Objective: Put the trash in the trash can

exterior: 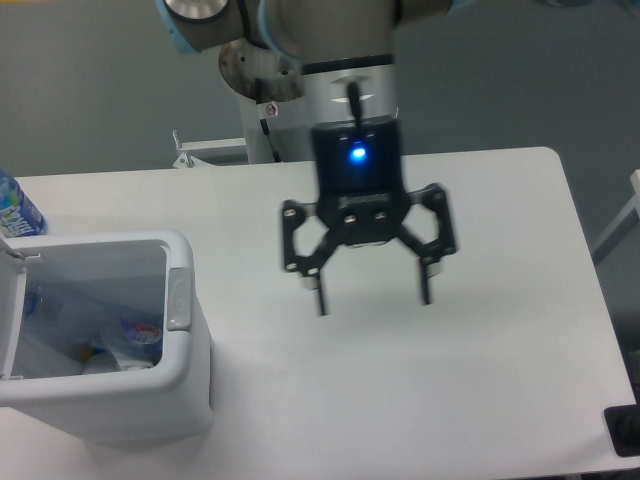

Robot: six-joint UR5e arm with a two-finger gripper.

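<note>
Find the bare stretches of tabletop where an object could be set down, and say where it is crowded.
Most of the table is bare: the whole stretch from the trash can to the right edge, though the open tool hangs over its middle. The back strip behind the can is free too. The crowded spot is the left end, where the can and the blue-labelled bottle stand.

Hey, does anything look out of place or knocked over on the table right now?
Nothing stands out. The trash can sits upright with its lid open and trash inside, the blue-labelled bottle stands behind it, and the gripper hangs open above the table.
</note>
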